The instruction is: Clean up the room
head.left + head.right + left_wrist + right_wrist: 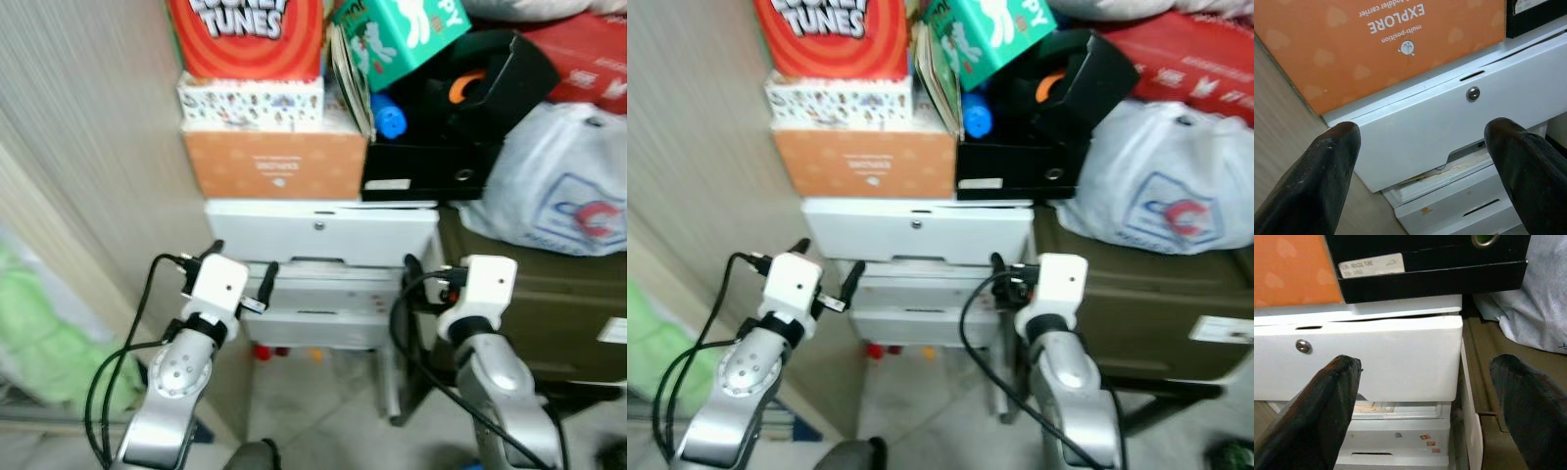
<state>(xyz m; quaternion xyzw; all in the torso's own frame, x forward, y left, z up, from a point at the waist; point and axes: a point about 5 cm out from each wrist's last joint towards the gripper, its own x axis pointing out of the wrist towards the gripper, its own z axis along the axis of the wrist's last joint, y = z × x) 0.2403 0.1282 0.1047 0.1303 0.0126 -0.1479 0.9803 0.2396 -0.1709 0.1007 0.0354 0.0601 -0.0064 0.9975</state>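
Drawers [323, 284] of a white plastic unit sit straight ahead of the robot, the top one [321, 233] pulled slightly out with a small round lock in its front. Both end effectors hover just before it with fingers spread apart and empty: the left end effector [240, 279] near the drawer's left corner, the right end effector [423, 279] by its right edge. Shutting the drawer looks like the step in hand (a judgement only); pressing evenly on both sides should keep it from skewing. An orange box [276, 164] marked EXPLORE and a black box file [423, 171] rest on top of the unit, with a white plastic bag [563, 181] on the olive cabinet [549, 294] beside.
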